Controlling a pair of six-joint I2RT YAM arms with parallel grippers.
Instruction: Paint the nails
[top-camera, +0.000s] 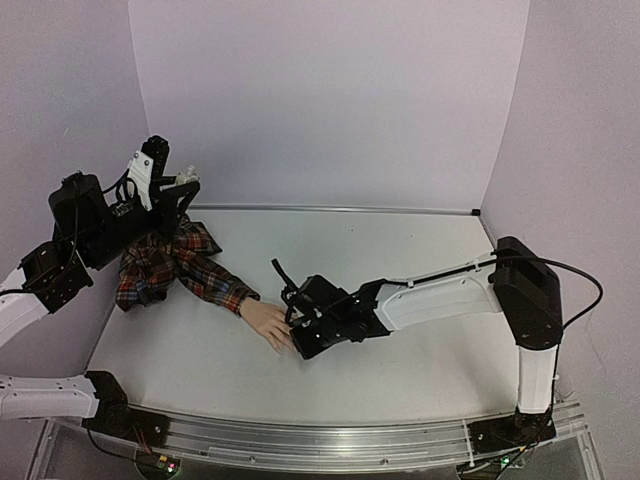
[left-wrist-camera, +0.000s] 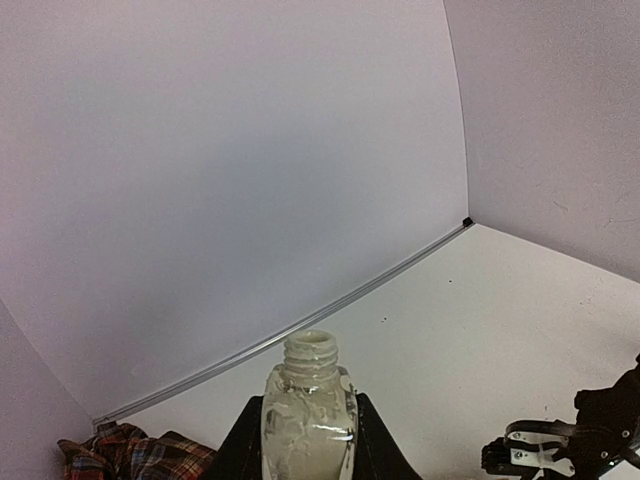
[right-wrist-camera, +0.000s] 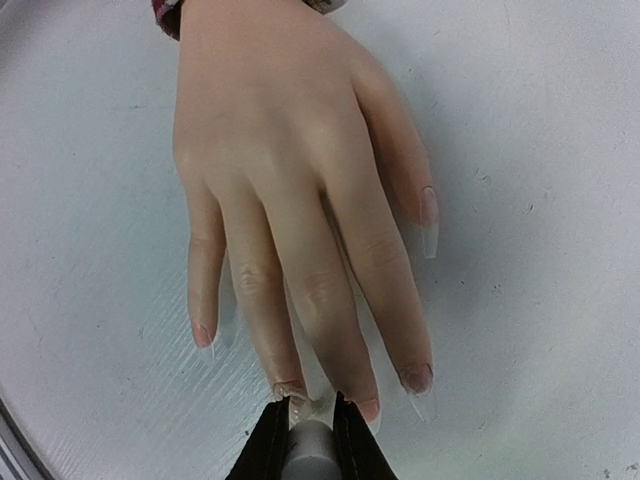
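The right hand (right-wrist-camera: 308, 415) pinches a brush (right-wrist-camera: 312, 455) at the nails (right-wrist-camera: 418, 378) of the mannequin hand (right-wrist-camera: 290, 170), which lies flat on the worktop (right-wrist-camera: 540, 300); a slight drift could smear the skin. The left hand (left-wrist-camera: 308, 440) clamps an uncapped bottle (left-wrist-camera: 308, 395) upright (pale polish coats its inside, level unclear); tilting it could spill the polish.
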